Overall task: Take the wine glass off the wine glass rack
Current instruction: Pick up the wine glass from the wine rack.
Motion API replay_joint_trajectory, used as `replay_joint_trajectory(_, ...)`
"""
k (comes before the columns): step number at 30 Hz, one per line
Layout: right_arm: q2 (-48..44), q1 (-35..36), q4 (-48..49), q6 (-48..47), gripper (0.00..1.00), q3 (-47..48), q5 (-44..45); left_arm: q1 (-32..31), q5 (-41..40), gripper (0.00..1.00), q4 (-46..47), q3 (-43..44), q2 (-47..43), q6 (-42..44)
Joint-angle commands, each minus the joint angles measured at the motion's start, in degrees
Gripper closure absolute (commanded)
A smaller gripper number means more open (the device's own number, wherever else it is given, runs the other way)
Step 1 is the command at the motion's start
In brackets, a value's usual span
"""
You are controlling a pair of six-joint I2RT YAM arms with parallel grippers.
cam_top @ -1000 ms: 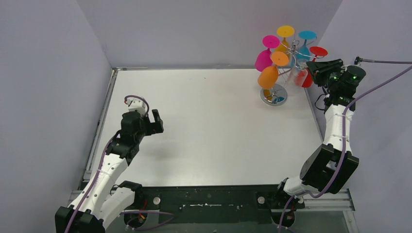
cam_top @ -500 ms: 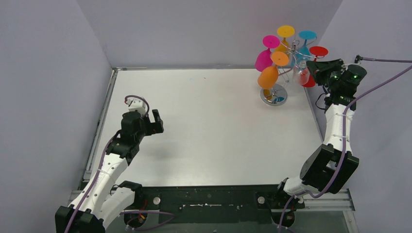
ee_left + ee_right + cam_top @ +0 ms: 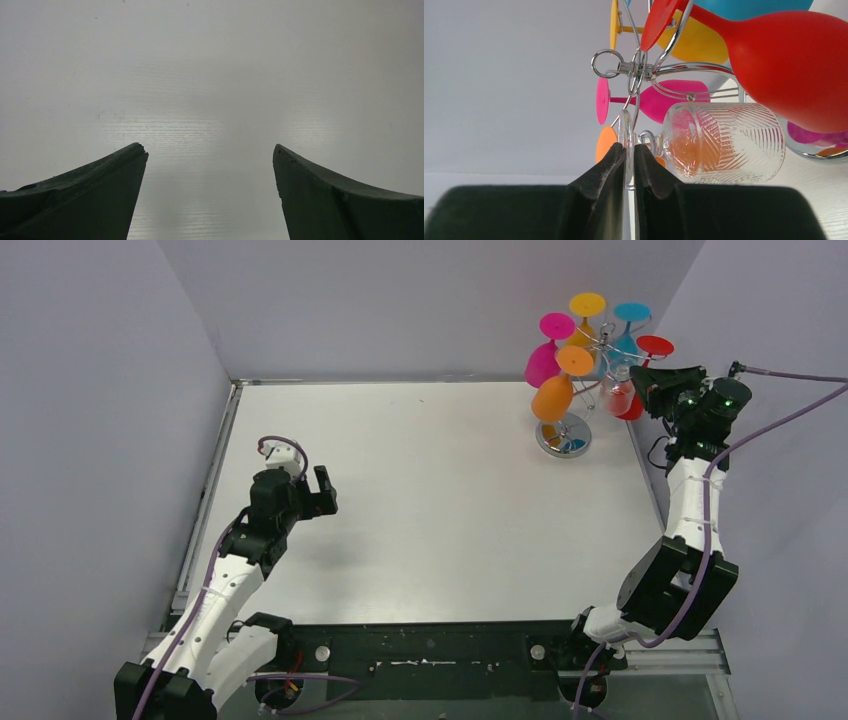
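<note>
Clamped on the foot of the clear wine glass [image 3: 724,142], the right tool [image 3: 629,151] has barely shifted this past second, so the glass seems still hooked on the wine glass rack [image 3: 564,437]; the left tool [image 3: 209,150] idles apart.

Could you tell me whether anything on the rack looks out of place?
Nothing broken or spilled. One clear ribbed wine glass stands out among coloured glasses at the silver wire rack, its foot pinched in the right gripper.
</note>
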Motion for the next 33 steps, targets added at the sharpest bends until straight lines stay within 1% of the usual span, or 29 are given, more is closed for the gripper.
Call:
replay_joint_trajectory(1,-3.45,-0.10,8.97,6.27,1.00,-1.41,-2.53,0.46,1.50,0.04,1.74,0.78,0.40,0.01)
replay_joint_trajectory(9,-4.82,-0.42,11.31,8.95,1.00,-2.63,-2.67,0.50,1.92,0.04,1.57,0.80,0.85,0.01)
replay_joint_trajectory(16,-6.89,-2.49,11.48,10.12,1.00,-4.57,-2.43,0.49,2.02,0.05,1.50,0.87,0.74,0.09)
replay_joint_trajectory(21,-7.51,-2.72,11.56,10.74,1.00,-5.45,-3.66,0.44,2.03,0.05,1.56,0.85,0.71,0.09)
replay_joint_trajectory(29,-6.72,-2.53,11.14,10.38,1.00,-4.38,-6.81,0.92,2.51,0.04,1.83,1.00,1.19,-0.03)
replay_joint_trajectory(33,-5.38,-1.12,10.37,9.64,1.00,-2.49,-7.00,1.65,3.14,0.04,2.04,0.96,1.32,-0.34)
